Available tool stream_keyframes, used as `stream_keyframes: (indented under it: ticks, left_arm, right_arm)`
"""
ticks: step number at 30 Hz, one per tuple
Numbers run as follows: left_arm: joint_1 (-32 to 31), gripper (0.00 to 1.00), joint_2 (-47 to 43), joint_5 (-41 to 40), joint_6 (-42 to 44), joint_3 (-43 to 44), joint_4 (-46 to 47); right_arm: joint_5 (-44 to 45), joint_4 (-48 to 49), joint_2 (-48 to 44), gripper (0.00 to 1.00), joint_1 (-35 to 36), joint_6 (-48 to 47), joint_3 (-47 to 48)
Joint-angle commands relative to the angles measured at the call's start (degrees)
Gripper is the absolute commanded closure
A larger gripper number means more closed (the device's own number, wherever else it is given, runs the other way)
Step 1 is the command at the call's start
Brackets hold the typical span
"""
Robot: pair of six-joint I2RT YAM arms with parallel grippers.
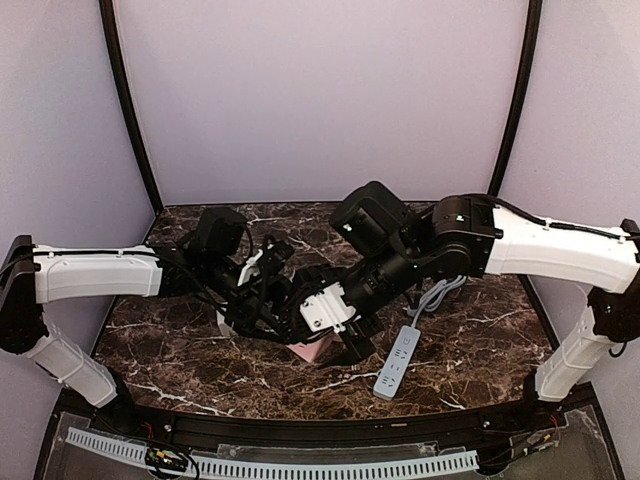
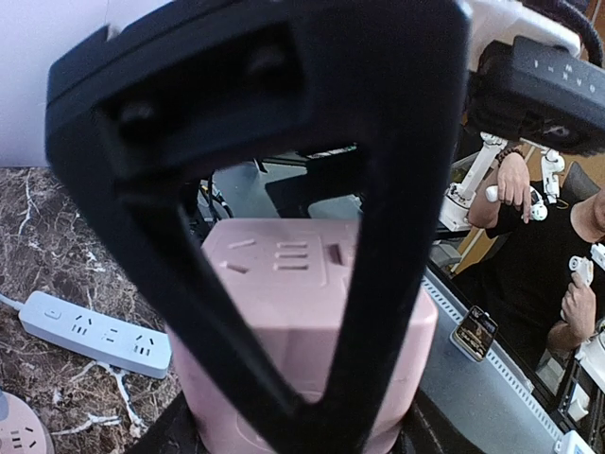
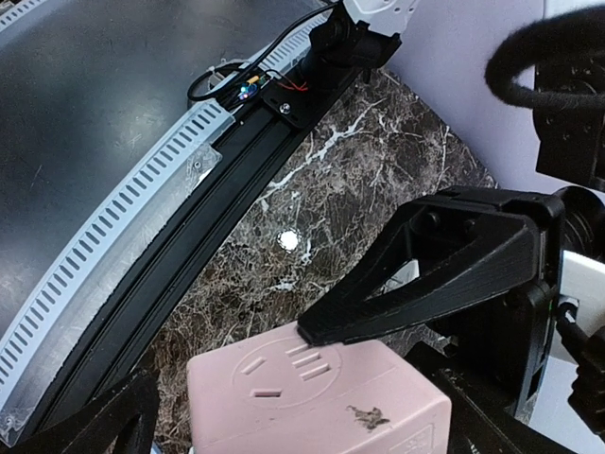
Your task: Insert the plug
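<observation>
A pink socket cube [image 1: 310,352] is held in the air over the table's middle front, where both grippers meet. In the left wrist view the cube [image 2: 284,274] fills the span between my left gripper's [image 2: 298,443] own fingers, which press its sides. My right gripper's black triangular finger [image 2: 397,236] crosses in front. In the right wrist view the cube [image 3: 312,397] lies between my right gripper's [image 3: 293,430] spread fingers, with marble showing on its left side. The left gripper's finger [image 3: 444,265] has its tip at the cube's top far edge. No plug shows in any view.
A white power strip [image 1: 397,362] lies right of the cube, its grey cable [image 1: 432,295] running back under the right arm; it also shows in the left wrist view [image 2: 95,331]. A small pink round socket piece [image 2: 17,437] lies nearby. The table's front rail [image 3: 189,236] is close.
</observation>
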Motion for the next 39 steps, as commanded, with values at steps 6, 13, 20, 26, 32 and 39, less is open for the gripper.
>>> stream_keyframes:
  ticks: [6, 13, 20, 26, 32, 39]
  left_arm:
    - [0.0, 0.99, -1.2, 2.7, 2.0, 0.3, -1.8]
    - [0.0, 0.99, -0.8, 2.8, 2.2, 0.6, -2.1]
    - [0.0, 0.99, -1.0, 2.5, 2.4, 1.3, -2.4]
    - [0.2, 0.78, -0.5, 2.8, 2.0, 1.8, -2.4]
    - [3.3, 0.08, -1.4, 1.4, -11.4, -2.6, 13.4]
    - [7.5, 0.01, -1.0, -4.8, -30.0, -9.3, 36.9]
  right_arm:
    - [1.7, -0.6, 2.5, 0.03, 0.2, 0.5, 0.1]
    - [1.0, -1.3, 2.9, 0.19, 0.2, 0.7, 1.1]
    - [1.4, -2.0, 4.7, 0.61, 0.2, 1.3, 2.7]
    - [1.4, 0.3, 3.2, 0.81, 0.2, 1.5, 0.8]
    - [3.2, 5.2, -1.7, 1.0, 0.2, 4.7, -5.5]
    - [7.5, 12.1, -7.8, 1.0, 0.2, 13.6, -12.1]
